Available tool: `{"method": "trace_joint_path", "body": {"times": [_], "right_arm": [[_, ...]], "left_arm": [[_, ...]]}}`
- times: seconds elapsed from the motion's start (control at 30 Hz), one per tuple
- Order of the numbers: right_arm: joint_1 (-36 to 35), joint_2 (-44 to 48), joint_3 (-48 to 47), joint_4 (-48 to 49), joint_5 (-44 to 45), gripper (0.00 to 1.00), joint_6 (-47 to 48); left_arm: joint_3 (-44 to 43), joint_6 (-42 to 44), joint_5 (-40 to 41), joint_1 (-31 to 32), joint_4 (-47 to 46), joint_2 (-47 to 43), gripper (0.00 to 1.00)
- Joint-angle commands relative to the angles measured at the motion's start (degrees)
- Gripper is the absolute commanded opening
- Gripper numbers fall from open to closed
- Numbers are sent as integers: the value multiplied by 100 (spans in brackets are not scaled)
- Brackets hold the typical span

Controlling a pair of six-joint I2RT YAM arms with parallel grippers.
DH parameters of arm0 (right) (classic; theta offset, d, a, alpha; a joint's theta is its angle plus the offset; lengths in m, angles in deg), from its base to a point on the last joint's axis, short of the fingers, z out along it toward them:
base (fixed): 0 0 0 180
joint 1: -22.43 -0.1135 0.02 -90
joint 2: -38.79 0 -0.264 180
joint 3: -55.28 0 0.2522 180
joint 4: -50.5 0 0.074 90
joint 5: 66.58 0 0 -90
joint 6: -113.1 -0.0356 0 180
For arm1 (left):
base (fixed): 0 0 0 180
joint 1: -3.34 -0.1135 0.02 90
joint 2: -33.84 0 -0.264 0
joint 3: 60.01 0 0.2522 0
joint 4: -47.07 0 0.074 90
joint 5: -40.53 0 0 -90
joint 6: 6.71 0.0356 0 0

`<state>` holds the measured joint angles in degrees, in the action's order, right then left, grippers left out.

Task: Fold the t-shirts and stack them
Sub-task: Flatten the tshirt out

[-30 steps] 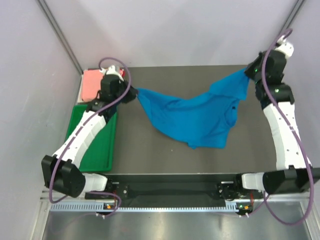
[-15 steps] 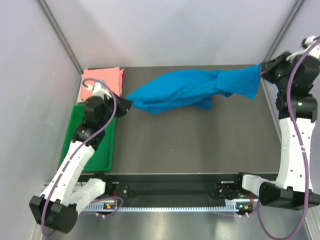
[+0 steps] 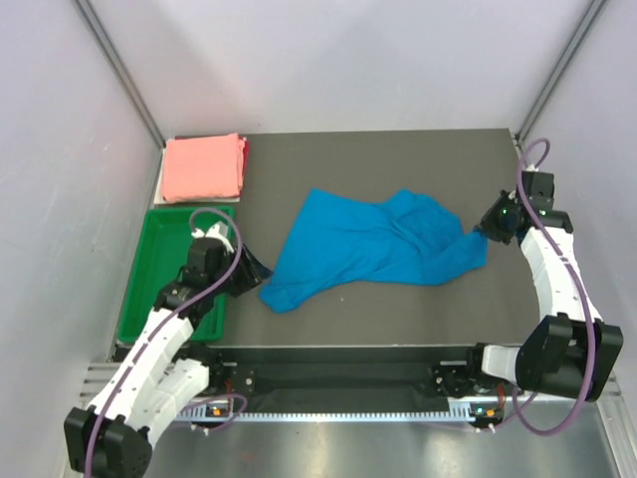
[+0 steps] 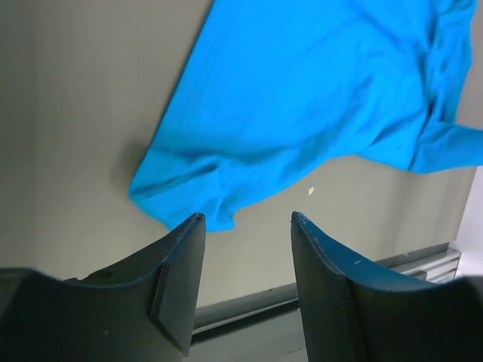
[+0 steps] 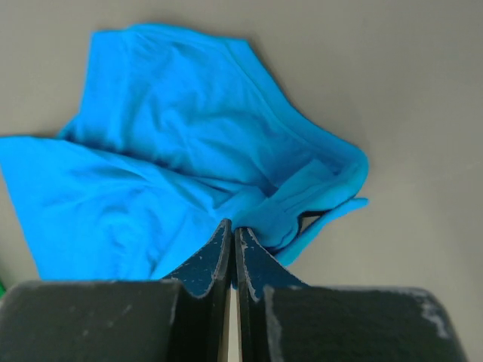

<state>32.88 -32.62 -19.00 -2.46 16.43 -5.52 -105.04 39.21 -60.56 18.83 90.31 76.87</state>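
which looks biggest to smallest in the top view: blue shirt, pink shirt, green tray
1. blue shirt, spread out and crumpled.
2. green tray, not far behind the blue shirt; the left arm hides part of it, so this order is unsure.
3. pink shirt, folded, clearly the smallest.

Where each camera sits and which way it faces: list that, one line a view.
Top external: fixed above and behind, looking down at the dark table, crumpled bright blue cloth t-shirt, folded salmon pink t-shirt and green plastic tray; both arms show.
Left wrist: on the left arm, facing the blue shirt's corner; open left gripper shows.
Right wrist: on the right arm, facing the shirt; right gripper shut on its edge.
Shared: all see the blue shirt.
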Motion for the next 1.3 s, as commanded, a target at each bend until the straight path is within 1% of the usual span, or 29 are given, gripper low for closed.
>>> {"method": "trace_joint_path", "body": {"times": [0.0,0.03,0.1,0.13,0.17,0.2,0.23,0.27,0.3,0.33,0.37,0.4,0.43,0.47,0.53,0.57,0.63,0.7,0.73,0.77,0.83,0.87,0.9,0.93,1.0,1.03,1.13,1.17,1.27], "right_arm": [[141,84,407,386,-22,0,-117],[149,110,513,430,-40,0,-161],[158,137,681,571,-119,0,-223],[158,163,716,615,-232,0,-249],[158,155,716,641,-277,0,-275],[158,163,707,685,-312,0,-302],[158,146,690,694,-347,0,-302],[158,120,611,703,-330,0,-302],[158,84,558,738,-295,0,-319],[158,15,497,756,-217,0,-328],[158,-169,340,773,-181,0,-328],[150,-284,269,895,-154,1,-363],[149,-416,207,975,-172,2,-390],[132,-747,-11,1019,-233,3,-407],[79,-1127,-258,1186,-486,5,-521],[1,-1468,-468,1256,-610,5,-591],[-96,-1960,-645,1703,-1091,7,-863],[-149,-2314,-979,2081,-1427,9,-1109],[-141,-2507,-1137,2092,-1646,19,-1171],[-123,-2831,-1495,2075,-1640,27,-1181],[-88,-3192,-1875,1760,-1352,44,-980],[-36,-3272,-2277,1523,-1219,48,-848],[8,-3325,-2446,1007,-1070,50,-638],[52,-3326,-2631,758,-720,53,-549],[254,-3186,-2589,223,-367,53,-548],[351,-2933,-2502,133,-156,53,-583],[667,-2318,-1852,167,29,52,-610],[720,-2185,-1511,306,65,51,-583],[730,-1885,-1026,474,-31,47,-504]], "left_arm": [[-879,284,-68,16,-792,669,54],[-1073,538,-77,16,-864,1325,54],[-1801,767,-260,16,-934,2075,54],[-2091,1021,-297,16,-987,2844,53],[-2712,1111,-306,16,-987,3235,52],[-3040,1172,-306,16,-987,3586,52],[-3365,1208,-280,16,-927,4269,50],[-4030,1165,-262,7,-874,4597,50],[-4367,1121,-253,7,-830,4888,50],[-4684,1016,-218,42,-760,5413,50],[-5209,980,-87,68,-759,5662,51],[-5466,962,53,112,-733,5917,51],[-5747,1032,133,182,-724,6441,51],[-6351,1102,108,209,-558,6725,51],[-7030,1277,133,253,-181,7549,51],[-7503,1322,238,262,160,7771,51],[-7648,1436,362,306,234,8097,51],[-7430,1507,432,332,69,8134,51],[-7299,1507,432,332,-37,8125,51],[-7027,1516,406,341,-134,8108,51],[-6806,1525,371,350,-354,8107,50],[-6727,1542,397,350,-355,8125,50],[-6717,1542,528,350,-320,8177,50],[-6665,1551,581,350,-276,8204,50],[-6586,1560,608,350,-276,8248,48],[-6559,1560,600,350,-276,8266,46],[-6375,1525,468,359,-310,8301,45],[-6218,1516,407,359,-433,8301,44],[-5997,1516,327,394,-495,8257,43]]}}
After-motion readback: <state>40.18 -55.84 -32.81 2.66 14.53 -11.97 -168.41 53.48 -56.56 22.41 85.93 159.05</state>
